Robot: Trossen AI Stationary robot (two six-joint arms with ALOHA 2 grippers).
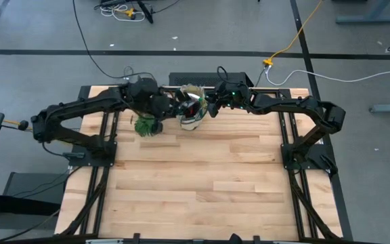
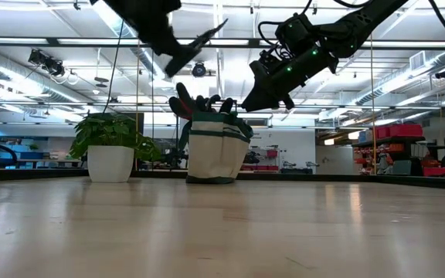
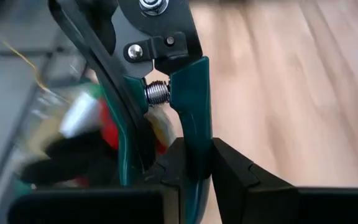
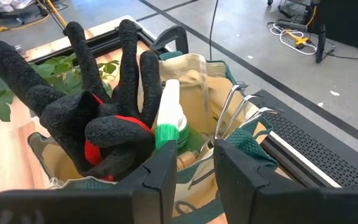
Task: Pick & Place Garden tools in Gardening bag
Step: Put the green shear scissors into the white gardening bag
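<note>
The left end effector (image 3: 194, 180) is clamped on the handles of the pruning shears (image 3: 166, 93), which it holds in the air at the far edge of the table (image 1: 202, 183), just at 9 o'clock of the gardening bag (image 1: 192, 108) in the high view. In the low view the shears' long axis runs tilted, blade end pointing up toward 2 o'clock, with the bag's open mouth below and toward 4 o'clock of the tool. The coming move likely turns on that offset: the shears need carrying across toward 3 o'clock and then down into the bag.

The right end effector (image 4: 194, 168) hovers over the bag's 3 o'clock rim, fingers a little apart and holding nothing. Inside stand the glove (image 4: 98, 118), a white bottle (image 4: 166, 112) and the rake (image 4: 238, 109). A potted plant (image 2: 110, 147) sits at the bag's 9 o'clock.
</note>
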